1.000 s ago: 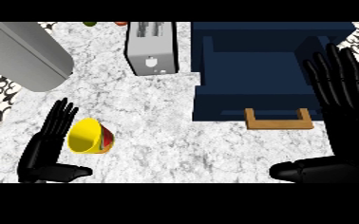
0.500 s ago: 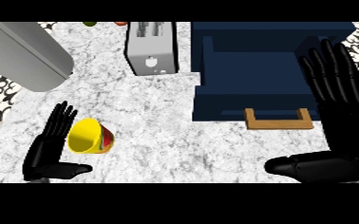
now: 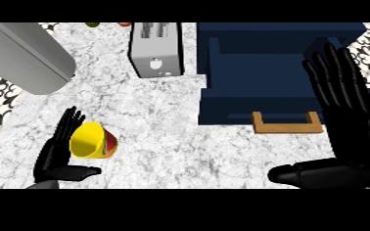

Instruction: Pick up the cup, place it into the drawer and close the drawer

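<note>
One yellow cup (image 3: 90,139) just beside straight fingers (image 3: 69,123) of left hand (image 3: 55,157)

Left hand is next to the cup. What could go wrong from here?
1. The left hand is open beside the cup, not curled round it; a nudge might push the cup away.
2. The open drawer lies across the counter, and the right hand hangs over its right side, so that hand might bump the drawer.
</note>
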Robot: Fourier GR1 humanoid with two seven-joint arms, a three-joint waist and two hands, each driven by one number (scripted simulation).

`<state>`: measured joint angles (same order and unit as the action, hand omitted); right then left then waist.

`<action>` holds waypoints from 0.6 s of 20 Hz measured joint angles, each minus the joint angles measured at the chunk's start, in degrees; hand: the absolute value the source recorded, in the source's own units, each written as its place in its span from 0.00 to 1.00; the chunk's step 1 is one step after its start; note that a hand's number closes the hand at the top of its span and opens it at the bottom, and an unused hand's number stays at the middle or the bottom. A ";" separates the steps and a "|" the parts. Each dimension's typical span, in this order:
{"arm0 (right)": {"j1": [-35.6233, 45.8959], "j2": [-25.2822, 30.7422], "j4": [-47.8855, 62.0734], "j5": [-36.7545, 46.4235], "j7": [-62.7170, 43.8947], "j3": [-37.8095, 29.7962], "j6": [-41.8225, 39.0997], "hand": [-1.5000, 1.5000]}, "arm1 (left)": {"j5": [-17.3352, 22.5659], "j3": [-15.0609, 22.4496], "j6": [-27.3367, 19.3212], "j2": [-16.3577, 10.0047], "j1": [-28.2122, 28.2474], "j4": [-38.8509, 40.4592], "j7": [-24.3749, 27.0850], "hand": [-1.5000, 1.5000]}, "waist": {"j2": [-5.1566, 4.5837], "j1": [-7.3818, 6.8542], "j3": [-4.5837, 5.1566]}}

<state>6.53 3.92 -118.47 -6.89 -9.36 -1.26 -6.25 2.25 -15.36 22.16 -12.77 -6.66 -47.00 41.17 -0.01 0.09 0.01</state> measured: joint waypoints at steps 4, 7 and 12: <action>0.55 0.21 -0.47 -0.65 -0.97 -0.43 0.07 0.00 | -1.05 0.54 -0.71 -0.61 -2.60 5.58 2.96 0.00 | -0.01 0.06 0.01; 0.06 0.15 -0.48 -0.51 -0.94 -0.34 0.06 0.00 | -1.18 0.94 -0.45 -1.05 -4.18 8.43 3.98 0.00 | -0.02 0.10 0.02; -1.21 0.16 -0.60 -0.59 0.45 -0.49 -0.63 0.00 | -0.20 0.51 -0.44 -1.33 -7.31 13.02 4.80 0.00 | -0.04 0.18 0.01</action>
<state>5.32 4.08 -119.07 -7.48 -8.92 -1.75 -6.88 2.05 -14.84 21.72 -14.10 -13.97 -33.98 45.96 -0.06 0.27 0.02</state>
